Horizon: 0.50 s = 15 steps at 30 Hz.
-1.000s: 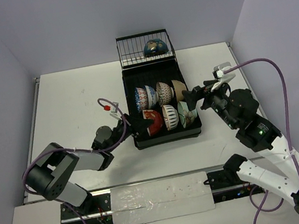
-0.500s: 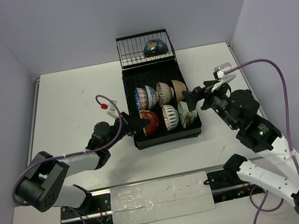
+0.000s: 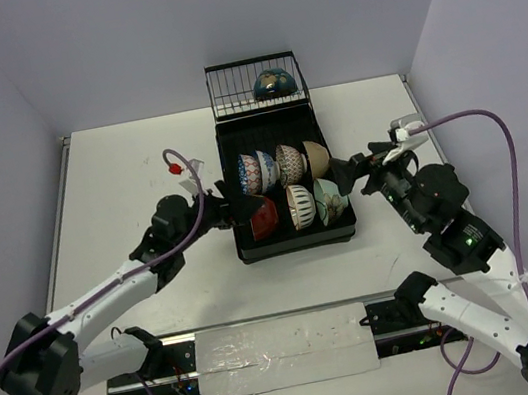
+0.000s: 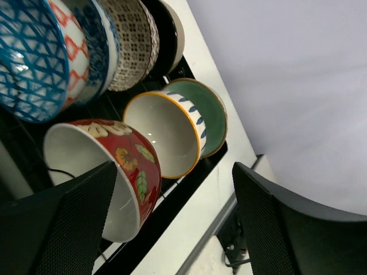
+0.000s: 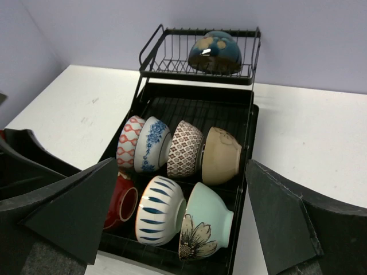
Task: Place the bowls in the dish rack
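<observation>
The black dish rack point(image 3: 297, 245) holds two rows of bowls on edge. The back row runs from a red-white bowl point(image 5: 129, 143) through a blue floral one point(image 5: 152, 143) and a brown patterned one point(image 5: 184, 148) to a tan one point(image 5: 221, 154). The front row has a red bowl point(image 3: 262, 218), a blue-striped bowl point(image 5: 159, 211) and a pale green bowl point(image 5: 206, 226). My left gripper point(image 3: 234, 211) is open at the rack's left edge, and the red bowl point(image 4: 135, 166) stands free beside its left finger. At the rack's right edge my right gripper point(image 3: 347, 175) is open and empty.
A dark blue bowl point(image 3: 273, 82) lies in the upright wire basket point(image 3: 236, 91) at the rack's far end. White tabletop spreads on both sides of the rack, bounded by walls on the left, right and behind.
My left gripper has opened and let go of the red bowl, which now rests in the rack's front row. The left arm has stretched out. The right gripper has shifted slightly right.
</observation>
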Tool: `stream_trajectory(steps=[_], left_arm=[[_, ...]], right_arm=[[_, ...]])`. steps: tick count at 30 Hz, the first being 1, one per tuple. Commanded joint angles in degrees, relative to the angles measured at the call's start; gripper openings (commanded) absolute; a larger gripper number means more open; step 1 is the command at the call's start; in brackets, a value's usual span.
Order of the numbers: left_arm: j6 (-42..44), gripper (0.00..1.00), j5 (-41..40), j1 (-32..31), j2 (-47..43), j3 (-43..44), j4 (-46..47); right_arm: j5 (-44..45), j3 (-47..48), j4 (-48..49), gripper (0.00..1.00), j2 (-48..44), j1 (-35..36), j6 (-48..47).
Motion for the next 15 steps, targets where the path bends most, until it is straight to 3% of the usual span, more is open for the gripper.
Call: stream_trajectory(steps=[1, 4, 8, 11, 15], left_arm=[[7.77, 0.88, -4.37, 0.03, -5.09, 5.41, -10.58], [12.0, 0.9, -11.04, 0.03, -8.68, 10.68, -20.65], [13.68, 0.99, -26.67, 0.2, -12.04, 20.42, -35.97], [18.24, 0.99, -36.7, 0.55, -13.8, 25.61, -44.14], [21.23, 0.99, -50.31, 0.73, -18.44, 27.66, -48.22]], right_arm=[[4.07, 0.08, 2.15, 1.0, -2.07, -0.25, -0.29], [8.47, 0.17, 1.36, 1.0, -4.35, -0.25, -0.29], [16.97, -0.8, 1.27, 1.0, -8.65, -0.25, -0.81], [21.82, -1.94, 1.09, 1.0, -12.52, -0.25, -1.25], [27.71, -3.69, 0.13, 1.0, -17.17, -0.25, -3.27]])
